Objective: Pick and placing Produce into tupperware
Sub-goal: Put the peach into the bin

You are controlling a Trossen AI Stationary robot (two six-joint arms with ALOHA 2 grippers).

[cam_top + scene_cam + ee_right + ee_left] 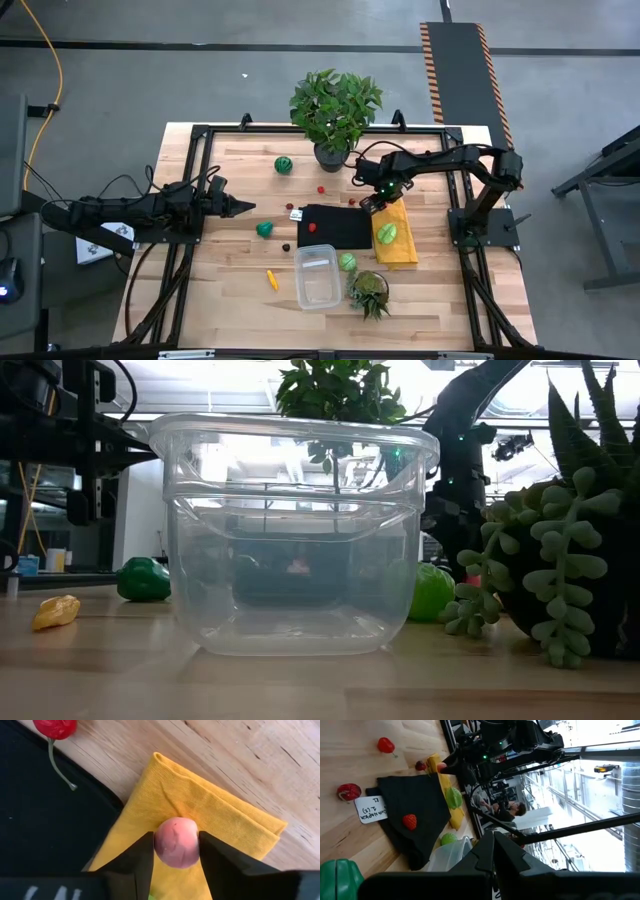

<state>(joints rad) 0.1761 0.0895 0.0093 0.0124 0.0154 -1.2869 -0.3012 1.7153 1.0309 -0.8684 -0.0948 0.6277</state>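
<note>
Clear glossy plastic tupperware (295, 540); woven yellow cloth (200, 820); planked wood table (230, 290).

Pink ball (176, 849) on yellow cloth (210, 815) beside black cloth (45, 815).

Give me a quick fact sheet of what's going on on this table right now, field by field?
Right gripper: down at the yellow cloth, fingers on either side of a small pink round toy fruit, touching it
Left gripper: shut, empty, waiting at the table's left
Clear plastic rectangular container: empty, near the table's front edge
Black cloth: beside the yellow cloth, a small red strawberry-like piece on it
Red cherry with stem: on bare wood beside the black cloth
</note>
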